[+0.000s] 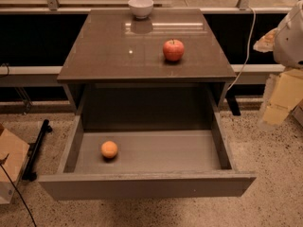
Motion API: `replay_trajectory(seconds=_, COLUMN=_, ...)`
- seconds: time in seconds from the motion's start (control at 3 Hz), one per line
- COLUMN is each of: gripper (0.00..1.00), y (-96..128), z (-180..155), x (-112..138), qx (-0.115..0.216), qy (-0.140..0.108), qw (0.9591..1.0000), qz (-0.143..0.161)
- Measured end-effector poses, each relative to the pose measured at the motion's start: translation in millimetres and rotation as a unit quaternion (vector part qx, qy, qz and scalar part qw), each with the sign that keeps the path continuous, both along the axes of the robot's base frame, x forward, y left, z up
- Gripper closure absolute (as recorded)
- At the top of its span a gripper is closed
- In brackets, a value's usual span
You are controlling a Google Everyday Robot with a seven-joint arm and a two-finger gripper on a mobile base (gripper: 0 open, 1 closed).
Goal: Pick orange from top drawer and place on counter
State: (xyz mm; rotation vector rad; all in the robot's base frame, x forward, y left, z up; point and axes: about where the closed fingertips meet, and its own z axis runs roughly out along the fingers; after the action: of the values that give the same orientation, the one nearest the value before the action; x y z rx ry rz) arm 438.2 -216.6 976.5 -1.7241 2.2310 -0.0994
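The orange [109, 149] lies on the grey floor of the open top drawer [147, 185], near its front left. The drawer is pulled fully out toward me. The counter [118, 51] is the glossy dark top of the cabinet above it. My gripper [278, 100] hangs at the far right edge of the view, beside the cabinet's right side, level with the counter's front edge and well apart from the orange. Part of the white arm [289, 34] shows above it.
A red apple [173, 49] with a stem stands on the counter's right middle. A white bowl [140, 6] sits at the counter's back edge. A cardboard box [10, 167] and a black bar [37, 148] lie on the floor at left. A white cable [246, 46] hangs at the right.
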Motion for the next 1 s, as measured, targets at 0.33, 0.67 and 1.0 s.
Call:
replay_trajectory(seconds=0.33, gripper=0.0, y=0, z=0, x=0, qx=0.0, qy=0.0, qw=1.0, qz=0.0)
replay_trajectory(seconds=0.67, gripper=0.0, y=11, z=-8, x=8, qx=0.018, qy=-0.011, qw=0.9997, qz=0.012)
replay_trajectory(seconds=1.0, gripper=0.0, y=26, z=-23, x=28, qx=0.078, qy=-0.032, qw=0.9961, qz=0.025)
